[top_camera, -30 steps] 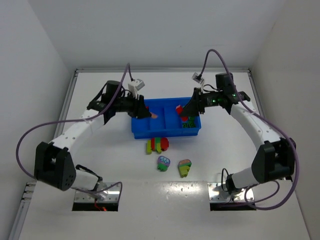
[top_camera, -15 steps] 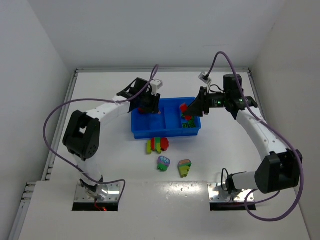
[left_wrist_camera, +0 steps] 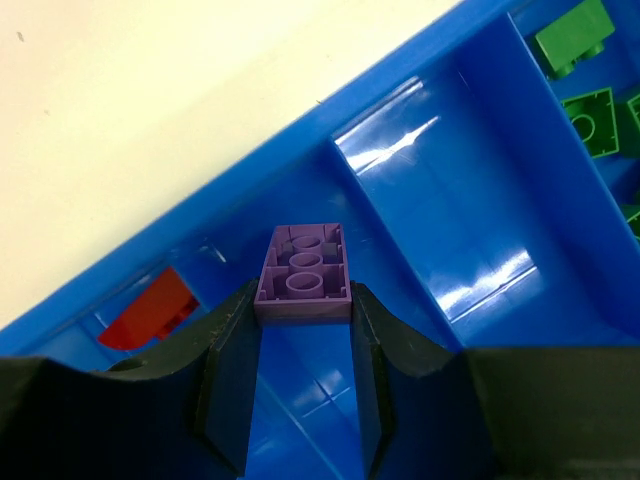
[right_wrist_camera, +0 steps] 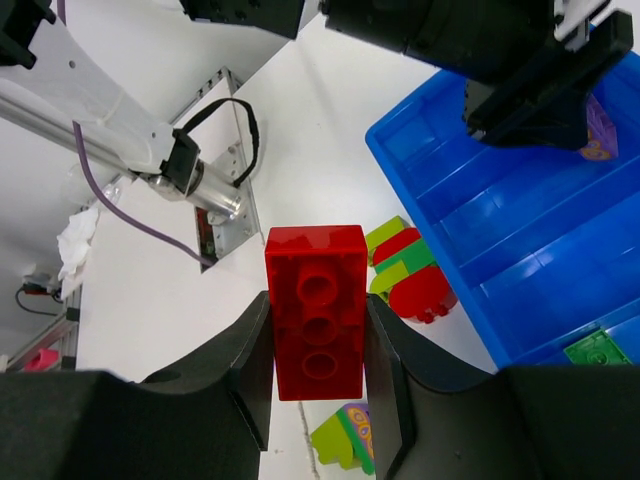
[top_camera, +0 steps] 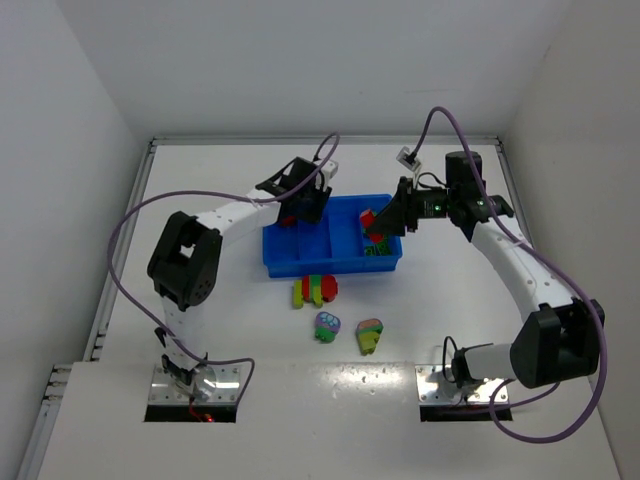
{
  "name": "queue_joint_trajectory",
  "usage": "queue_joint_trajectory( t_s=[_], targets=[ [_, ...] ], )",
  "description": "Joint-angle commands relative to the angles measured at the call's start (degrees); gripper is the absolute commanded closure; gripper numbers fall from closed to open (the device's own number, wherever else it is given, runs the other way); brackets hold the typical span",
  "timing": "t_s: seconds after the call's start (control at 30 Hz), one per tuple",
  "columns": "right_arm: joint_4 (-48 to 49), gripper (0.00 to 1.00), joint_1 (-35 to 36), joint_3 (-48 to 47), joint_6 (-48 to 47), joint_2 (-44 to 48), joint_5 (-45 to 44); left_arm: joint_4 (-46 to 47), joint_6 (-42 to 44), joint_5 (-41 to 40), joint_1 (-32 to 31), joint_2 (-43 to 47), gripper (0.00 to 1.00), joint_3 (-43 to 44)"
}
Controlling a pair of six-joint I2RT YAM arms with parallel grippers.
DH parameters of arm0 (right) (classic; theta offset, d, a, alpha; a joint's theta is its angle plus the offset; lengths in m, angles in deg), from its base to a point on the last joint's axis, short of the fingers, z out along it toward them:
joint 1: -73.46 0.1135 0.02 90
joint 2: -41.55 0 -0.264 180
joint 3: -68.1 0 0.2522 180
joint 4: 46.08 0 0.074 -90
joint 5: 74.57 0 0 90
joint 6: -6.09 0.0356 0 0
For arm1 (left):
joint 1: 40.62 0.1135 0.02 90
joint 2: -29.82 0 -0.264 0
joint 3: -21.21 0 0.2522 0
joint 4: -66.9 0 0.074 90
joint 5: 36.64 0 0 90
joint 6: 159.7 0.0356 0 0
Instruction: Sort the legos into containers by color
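Swung over the tray (top_camera: 320, 263), left jaws grip a purple brick (left_wrist_camera: 303, 276); right jaws, a red brick (right_wrist_camera: 315, 325).

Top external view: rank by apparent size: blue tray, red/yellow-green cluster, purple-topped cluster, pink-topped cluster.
1. blue tray
2. red/yellow-green cluster
3. purple-topped cluster and pink-topped cluster: they look alike, so not ranked.
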Motion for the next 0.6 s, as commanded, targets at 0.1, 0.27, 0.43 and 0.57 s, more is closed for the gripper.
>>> queue_joint_trajectory(
  t_s=[0.1,0.27,0.43,0.57],
  targets=[
    [2.1,0.92,-0.3,0.3,-0.9,1.3,0.6,0.7,-0.5,-2.4,-0.9,-1.0,0.54,2.0],
    [2.1,0.92,-0.3,0.3,-0.9,1.3,0.1,0.7,-0.5,-3.6,-1.5,-3.2,0.45,2.5],
    [2.1,0.92,-0.3,0.3,-0.3,1.3,-0.5,0.7,-1.1,-3.5,-1.5,-2.6,0.42,3.1],
    [2.1,0.92,-0.3,0.3,-0.3,1.3,-1.0,0.7,-1.1,-0.6,-1.5,3.3,0.42,1.4]
  ],
)
